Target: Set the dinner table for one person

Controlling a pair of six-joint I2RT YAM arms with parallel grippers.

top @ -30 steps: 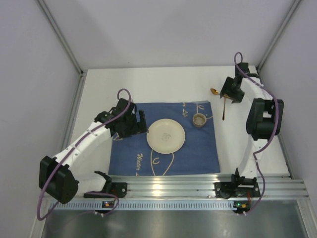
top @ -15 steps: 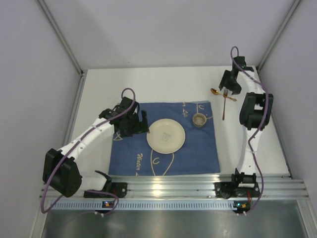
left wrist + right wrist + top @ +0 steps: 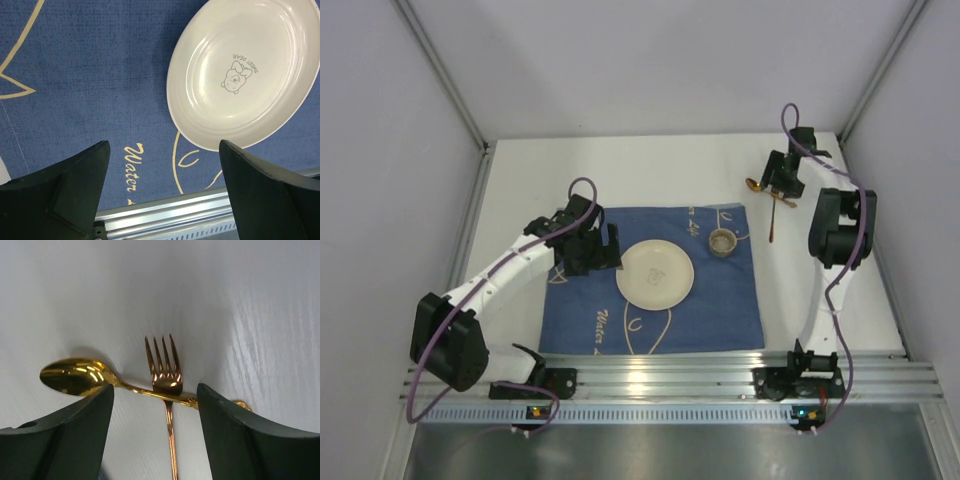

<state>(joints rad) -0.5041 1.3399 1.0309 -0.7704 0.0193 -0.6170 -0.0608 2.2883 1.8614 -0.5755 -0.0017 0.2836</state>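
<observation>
Both claws are standing open and gripping nothing. The left claw (image 3: pixel 607 248) (image 3: pixel 164 145) is hovering with jaws spread wide over the left part of the cloth, just beside the plate's left rim. The right claw (image 3: pixel 782 186) (image 3: pixel 155 390) is hanging low at the far right, its jaws straddling the cutlery without pinching it.

The large flat white rectangular worktop (image 3: pixel 650 165) is carrying everything. A blue rectangular cloth with cream line drawings and lettering (image 3: pixel 720 300) (image 3: pixel 90 75) is lying at its centre. A round cream plate with a small bear print (image 3: pixel 655 273) (image 3: pixel 245 75) is sitting in the middle of the cloth. A small round beige cup (image 3: pixel 722 241) is standing upright near the cloth's far right corner.

Off the cloth, on the bare worktop, a gold metal spoon (image 3: pixel 754 184) (image 3: pixel 75 376) and a copper-gold metal fork (image 3: pixel 771 225) (image 3: pixel 162 365) are lying crossed, touching.
</observation>
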